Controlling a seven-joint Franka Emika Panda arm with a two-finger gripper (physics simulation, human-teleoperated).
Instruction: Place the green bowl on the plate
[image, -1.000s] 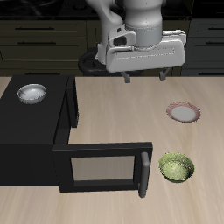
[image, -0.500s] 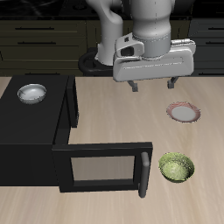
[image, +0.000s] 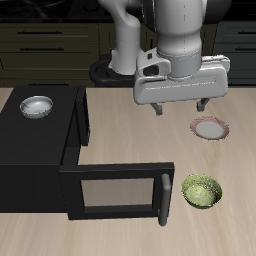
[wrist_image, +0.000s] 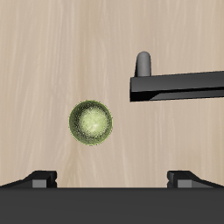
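Note:
The green bowl (image: 202, 191) sits upright on the wooden table near the front edge, beside the open microwave door. In the wrist view the green bowl (wrist_image: 91, 123) shows its speckled inside. The plate (image: 209, 128) with a pinkish-red rim lies farther back on the table; it is out of the wrist view. My gripper (image: 180, 107) hangs open and empty high above the table, above and behind the bowl, close to the plate's side. Its fingertips (wrist_image: 41, 178) show at the edge of the wrist view.
A black microwave (image: 35, 150) stands on the table with its door (image: 115, 190) swung open toward the bowl; door and handle (wrist_image: 143, 63) show in the wrist view. A white-grey metallic bowl (image: 36, 106) rests on top of the microwave. A dark round object (image: 103, 71) lies behind.
My gripper has moved toward the plate's side and a little forward and down. The bowl, plate and microwave have not moved.

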